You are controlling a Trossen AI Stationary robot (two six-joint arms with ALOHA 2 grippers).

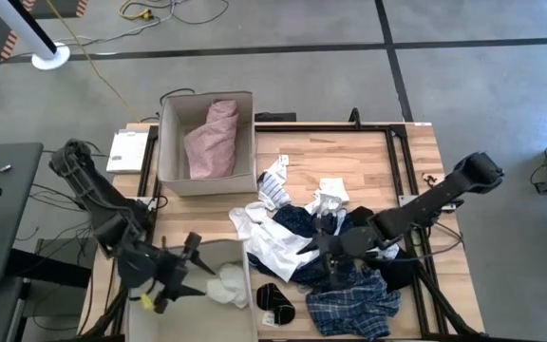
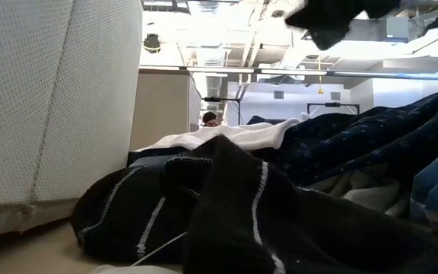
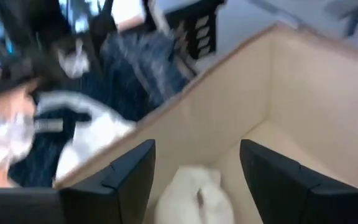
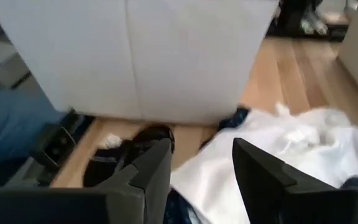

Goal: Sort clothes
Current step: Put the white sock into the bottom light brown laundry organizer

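at lower left, the left gripper (image 1: 190, 269) hangs over the near box (image 1: 247, 271), fingers spread, a white garment (image 1: 227, 288) just below. right of centre, the right gripper (image 1: 319, 249), fingers spread and empty, sits over the clothes pile (image 1: 326, 249), nearer it.

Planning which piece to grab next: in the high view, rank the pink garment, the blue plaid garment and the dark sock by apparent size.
1. Blue plaid garment; partly hidden, so unsure.
2. Pink garment, in the far box.
3. Dark sock, clearly smallest.
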